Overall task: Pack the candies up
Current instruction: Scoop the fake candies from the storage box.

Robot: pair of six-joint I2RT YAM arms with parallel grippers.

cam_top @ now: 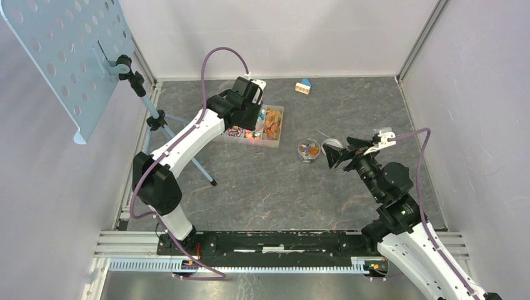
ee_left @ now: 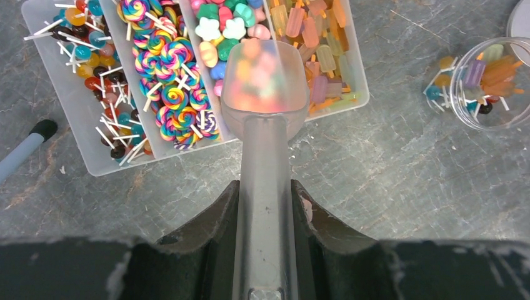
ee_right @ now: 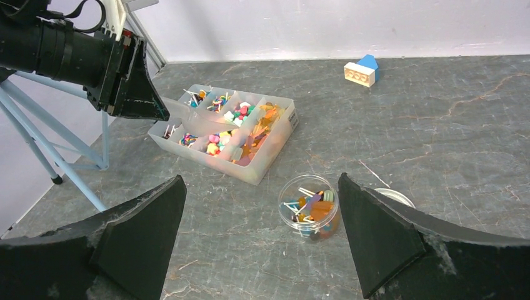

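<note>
The candies (ee_left: 169,81) fill a clear divided tray (ee_left: 94,164): ball lollipops, rainbow swirls, flower shapes and orange ice-lolly shapes. My left gripper (ee_left: 265,190) is shut on the handle of a translucent scoop (ee_left: 265,81), whose bowl hangs over the tray with pink and orange candies showing through it. A small clear jar (ee_left: 494,81) to the right holds several candies. My right gripper (ee_right: 261,181) stands open high up to the right of that jar (ee_right: 309,209), touching nothing. From above, the left gripper (cam_top: 253,109) is over the tray (cam_top: 275,142) and the right gripper (cam_top: 337,156) is right of the jar (cam_top: 309,150).
The jar's lid (ee_right: 394,195) lies flat just right of the jar. A blue-roofed toy house (cam_top: 304,86) sits at the back. A tripod (cam_top: 156,122) carrying a perforated panel (cam_top: 69,50) stands at the left, close to the left arm. Walls enclose the table.
</note>
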